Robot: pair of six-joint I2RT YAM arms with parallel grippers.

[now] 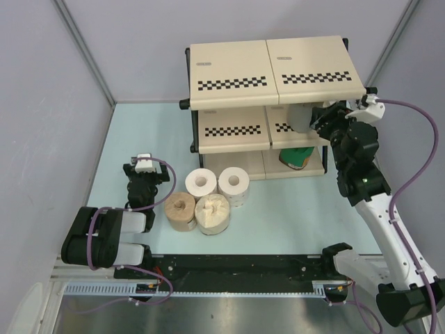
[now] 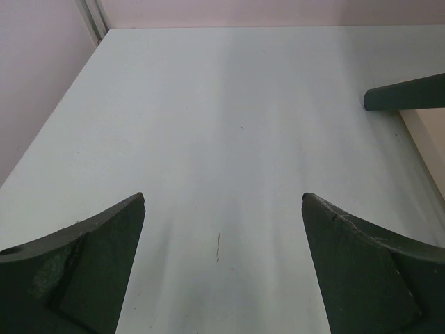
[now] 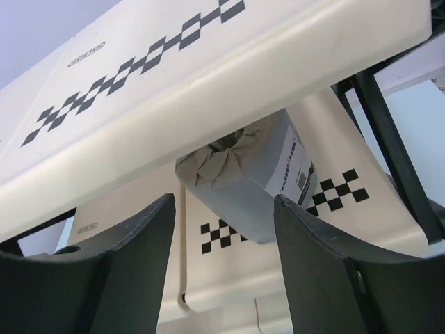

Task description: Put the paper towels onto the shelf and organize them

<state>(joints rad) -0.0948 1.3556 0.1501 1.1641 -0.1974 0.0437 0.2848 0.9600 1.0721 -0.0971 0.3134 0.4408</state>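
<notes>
The shelf (image 1: 274,69) stands at the back of the table. A grey roll (image 1: 302,116) lies on its middle tier at the right, and a green roll (image 1: 297,158) on the bottom tier. Two white rolls (image 1: 201,184) (image 1: 233,182), a tan-brown roll (image 1: 180,209) and a cream roll (image 1: 213,212) stand together on the table in front of the shelf. My right gripper (image 1: 321,121) is open at the middle tier. In the right wrist view the grey roll (image 3: 254,177) lies just beyond the open gripper (image 3: 224,209), untouched. My left gripper (image 1: 142,169) is open and empty, left of the rolls.
In the left wrist view the open gripper (image 2: 222,202) hangs over bare pale-blue table (image 2: 229,125), with a black shelf tube (image 2: 407,94) at the right. Grey walls close in the left and back. A black rail (image 1: 236,264) runs along the near edge.
</notes>
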